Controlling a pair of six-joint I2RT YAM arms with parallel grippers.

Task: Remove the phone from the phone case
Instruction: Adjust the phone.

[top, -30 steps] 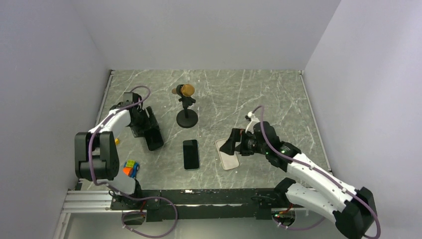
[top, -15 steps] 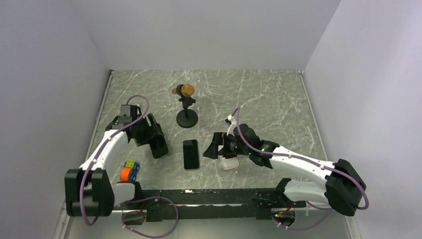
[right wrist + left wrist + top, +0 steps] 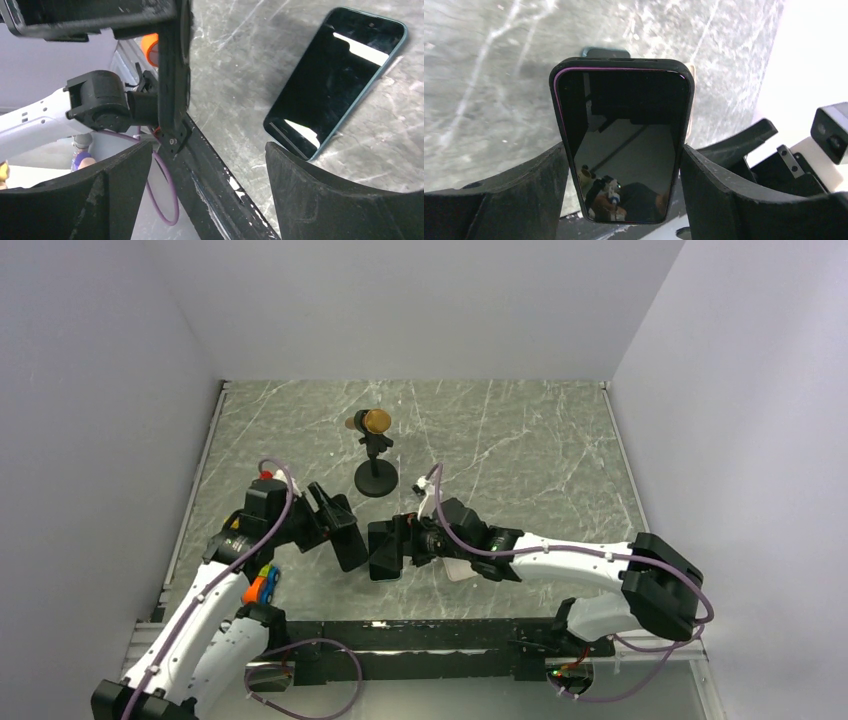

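A phone in a black case [image 3: 624, 145], with a thin purple rim round its dark screen, is held upright off the table between my left gripper's [image 3: 624, 152] two fingers, which are shut on its long sides. In the top view it [image 3: 347, 538] hangs left of centre in the left gripper [image 3: 338, 528]. My right gripper [image 3: 386, 544] is open and empty just to its right. In the right wrist view the cased phone [image 3: 172, 75] shows edge-on beyond the open right gripper [image 3: 207, 150].
A bare dark phone with a teal edge [image 3: 335, 80] lies flat on the marble table [image 3: 520, 440], partly under the right gripper in the top view. A beige flat case [image 3: 460, 570] lies under the right arm. A black stand with a gold head [image 3: 375, 455] stands behind. A colourful toy [image 3: 262, 583] lies near the left arm.
My left arm has carried the cased phone from the back left toward the centre. My right arm has swung left, from over the beige case to over the bare phone.
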